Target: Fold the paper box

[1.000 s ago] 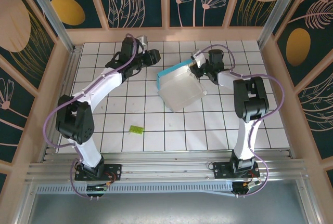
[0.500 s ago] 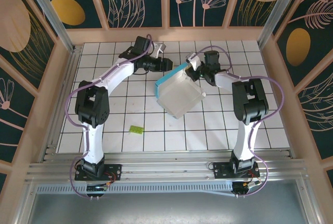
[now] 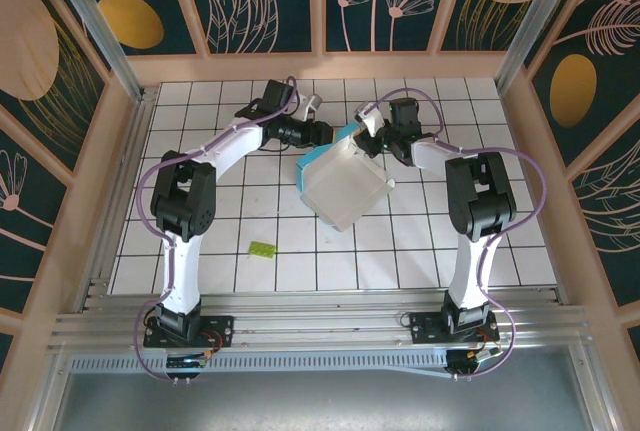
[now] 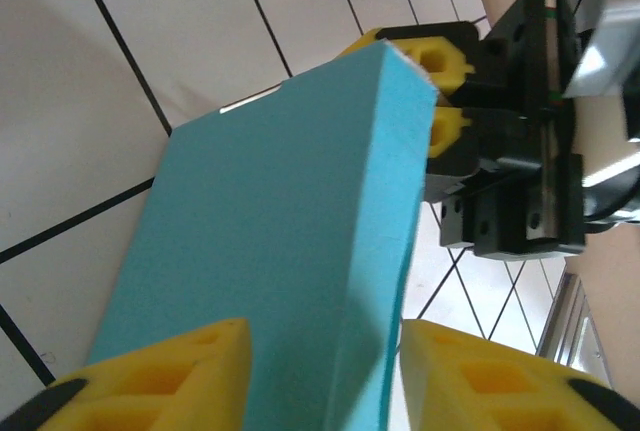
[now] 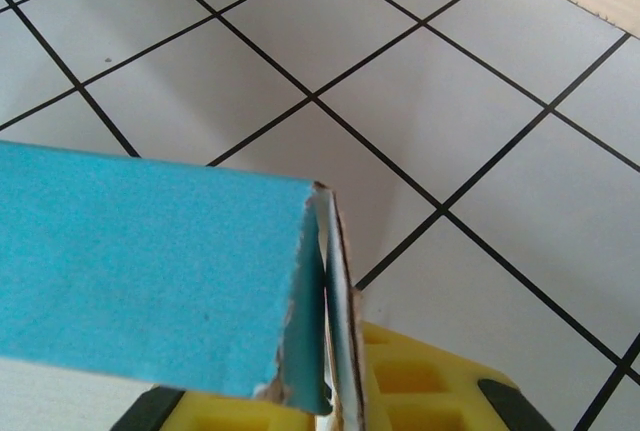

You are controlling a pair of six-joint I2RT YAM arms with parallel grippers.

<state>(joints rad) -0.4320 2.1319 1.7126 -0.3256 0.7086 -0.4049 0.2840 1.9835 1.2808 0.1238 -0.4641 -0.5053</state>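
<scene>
- left gripper [image 3: 325,135]: fingers apart, straddling the turquoise left edge of the paper box [image 3: 345,183]; clamped or not, hard to tell.
- paper box: mid-table, white face up, between both grippers.
- right gripper [image 3: 372,137]: pinched shut on its far corner.

The box [image 3: 345,183] sits over the far middle of the table [image 3: 250,211], a little right of centre. It is thin card, turquoise on one side and white on the other. From above, a broad white face is turned up, roughly square and rotated so that one corner points toward the near edge. A narrow turquoise band runs along its left and far-left sides. Close up, the turquoise card bends at a sharp crease into a wide panel and a narrower shaded one. At the far corner the thin layers meet, their white edges slightly frayed.
</scene>
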